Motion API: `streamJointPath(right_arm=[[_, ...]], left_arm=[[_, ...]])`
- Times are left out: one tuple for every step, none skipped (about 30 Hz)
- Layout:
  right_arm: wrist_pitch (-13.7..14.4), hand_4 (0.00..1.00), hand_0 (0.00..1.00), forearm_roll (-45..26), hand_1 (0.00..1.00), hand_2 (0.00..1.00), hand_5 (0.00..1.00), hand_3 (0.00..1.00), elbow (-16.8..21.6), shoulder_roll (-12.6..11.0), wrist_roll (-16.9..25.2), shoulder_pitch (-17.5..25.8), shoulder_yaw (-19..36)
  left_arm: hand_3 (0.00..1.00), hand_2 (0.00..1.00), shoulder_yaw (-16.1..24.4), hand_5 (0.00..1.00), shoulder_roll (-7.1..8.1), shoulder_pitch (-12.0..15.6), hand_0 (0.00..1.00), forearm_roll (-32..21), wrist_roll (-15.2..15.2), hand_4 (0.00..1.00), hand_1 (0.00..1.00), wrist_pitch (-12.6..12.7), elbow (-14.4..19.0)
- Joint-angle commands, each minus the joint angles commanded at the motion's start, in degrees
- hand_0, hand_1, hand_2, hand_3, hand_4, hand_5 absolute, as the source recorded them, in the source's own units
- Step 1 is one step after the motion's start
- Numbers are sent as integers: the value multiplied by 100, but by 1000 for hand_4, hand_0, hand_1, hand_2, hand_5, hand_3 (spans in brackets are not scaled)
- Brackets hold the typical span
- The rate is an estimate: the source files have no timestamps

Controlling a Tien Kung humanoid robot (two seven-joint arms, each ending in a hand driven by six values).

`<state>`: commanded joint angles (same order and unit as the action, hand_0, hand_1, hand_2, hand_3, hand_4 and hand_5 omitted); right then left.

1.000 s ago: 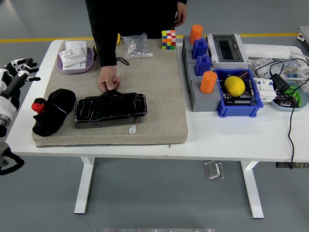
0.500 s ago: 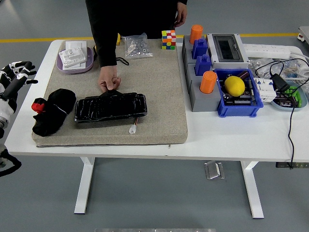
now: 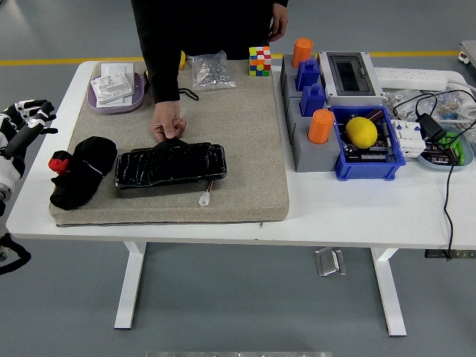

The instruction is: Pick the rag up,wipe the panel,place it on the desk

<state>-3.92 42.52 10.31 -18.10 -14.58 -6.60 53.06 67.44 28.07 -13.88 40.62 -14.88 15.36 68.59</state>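
Your rag (image 3: 80, 172) lies bunched at the left end of the mat (image 3: 245, 141), a black bundle with a small red piece on its left side. Just to its right, the black panel (image 3: 170, 164) lies flat on the mat, long side running left to right. A thin wire trails from its lower right corner to a small white plug (image 3: 204, 198).

A person stands at the far side in black; one hand (image 3: 168, 123) is closed at the panel's far edge, touching it.

Your left hand (image 3: 25, 119) hangs at the picture's left edge, off the table's left end and well apart from the rag. Its fingers look loosely spread and hold nothing.

The mat is grey-beige fabric and covers most of the left half of the white table (image 3: 357, 212). At its far edge you see a clear bag (image 3: 212, 71) of small metal parts and a colour cube (image 3: 259, 61). A purple tray (image 3: 117, 91) with white parts sits at the far left corner.

On the bare right half stand a grey block (image 3: 306, 145) carrying blue and orange pieces, a switch box (image 3: 349, 74), a blue bin (image 3: 368, 149) holding a yellow ball (image 3: 361, 132), a power strip (image 3: 413, 76) and loose cables.

The floor is grey, with a yellow line (image 3: 67, 62) beyond the table.
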Motion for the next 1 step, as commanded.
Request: streamJointPath(right_arm=[[0, 972, 724, 3, 637, 680, 548, 584, 0, 3, 1, 1, -3]], left_arm=[[548, 576, -4, 316, 3, 2, 421, 3, -1, 735, 603, -1, 1]])
